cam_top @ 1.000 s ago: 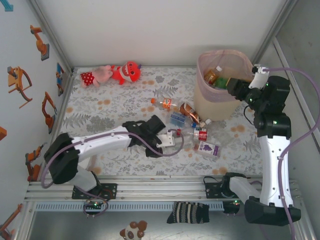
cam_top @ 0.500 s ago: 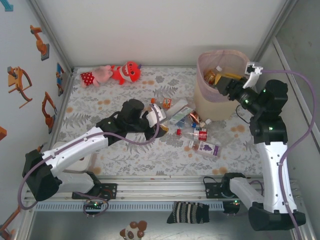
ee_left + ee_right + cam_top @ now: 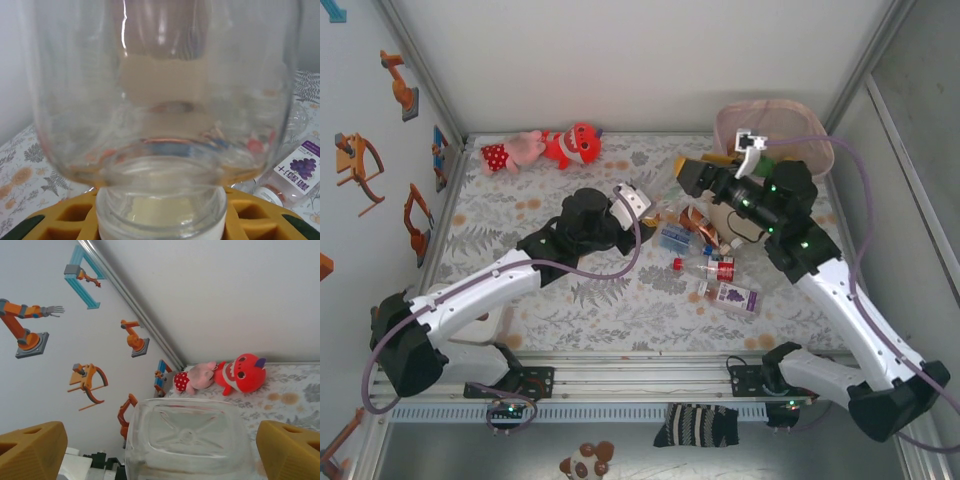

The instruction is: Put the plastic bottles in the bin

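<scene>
Top external: right gripper (image 3: 686,174) moved in (opened).

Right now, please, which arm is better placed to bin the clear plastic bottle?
Probably right: the left gripper holds the clear plastic bottle, but the open right gripper faces its base, nearer the pink-rimmed round bin.

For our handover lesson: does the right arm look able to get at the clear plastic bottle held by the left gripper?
Probably yes. The right gripper stands open, its yellow fingers either side of the base of the clear plastic bottle with nothing between; the left gripper grips its neck end.
</scene>
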